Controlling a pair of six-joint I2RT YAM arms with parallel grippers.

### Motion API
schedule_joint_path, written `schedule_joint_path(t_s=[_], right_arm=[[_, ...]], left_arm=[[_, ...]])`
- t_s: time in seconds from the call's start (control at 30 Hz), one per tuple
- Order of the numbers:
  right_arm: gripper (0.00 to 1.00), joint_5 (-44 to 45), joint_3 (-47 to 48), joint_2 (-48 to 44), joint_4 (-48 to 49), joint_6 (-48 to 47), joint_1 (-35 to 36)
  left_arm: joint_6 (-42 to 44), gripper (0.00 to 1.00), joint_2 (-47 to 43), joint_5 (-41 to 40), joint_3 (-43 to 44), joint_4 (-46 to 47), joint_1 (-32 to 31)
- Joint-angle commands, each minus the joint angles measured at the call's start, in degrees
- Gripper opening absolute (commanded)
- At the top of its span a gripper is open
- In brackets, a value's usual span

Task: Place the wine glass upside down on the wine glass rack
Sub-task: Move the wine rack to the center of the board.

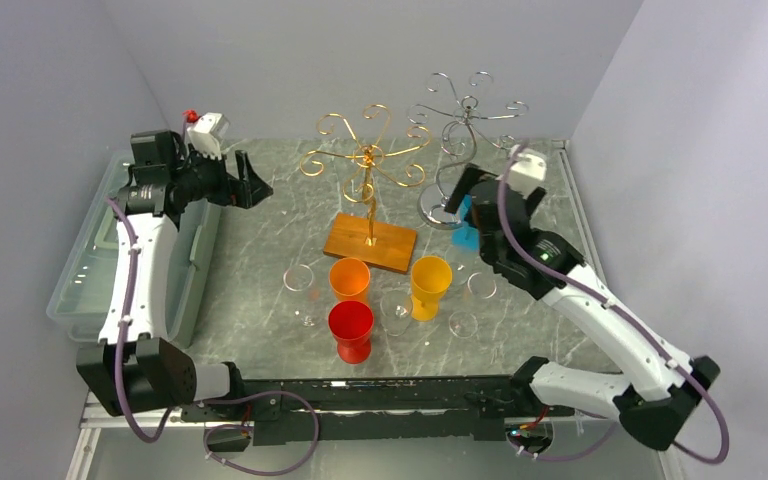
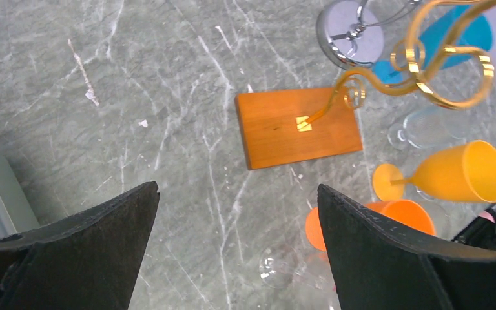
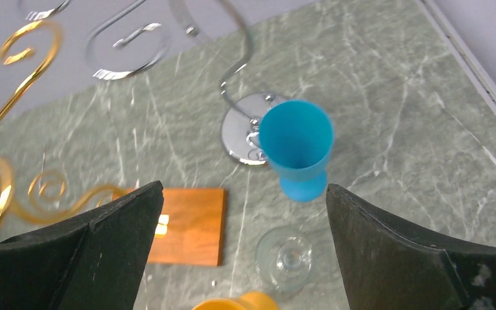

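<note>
Two wire racks stand at the back: a gold rack [image 1: 370, 160] on a wooden base [image 2: 297, 126] and a silver rack [image 1: 465, 110] on a round base [image 3: 242, 132]. No glass hangs on either. A blue wine glass [image 3: 297, 145] stands upright beside the silver base. Orange [image 1: 349, 278], red [image 1: 351, 330] and yellow [image 1: 430, 285] glasses and several clear ones stand in front. My left gripper [image 2: 237, 188] is open and empty, high at the back left. My right gripper [image 3: 244, 188] is open and empty, just above the blue glass and a clear glass [image 3: 285, 258].
A clear plastic bin [image 1: 90, 270] sits along the table's left edge under the left arm. Grey walls close in the back and both sides. The gold rack's curled arms [image 2: 439, 64] reach out over the glasses.
</note>
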Motion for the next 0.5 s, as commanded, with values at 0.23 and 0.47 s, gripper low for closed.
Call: schedule_joint_path(t_s=[0.23,0.47], right_arm=[[0.94,0.1,19.8,12.9,-11.4,-3.9,13.2],[0.93,-4.9,33.2,18.2,-14.7,-9.0,13.4]], left_arm=[[-4.7,0.99,-0.4,2.5,11.7,-6.6,-5.4],[-0.9,0.99,2.5,-3.2,15.8,-6.5,-13.4]])
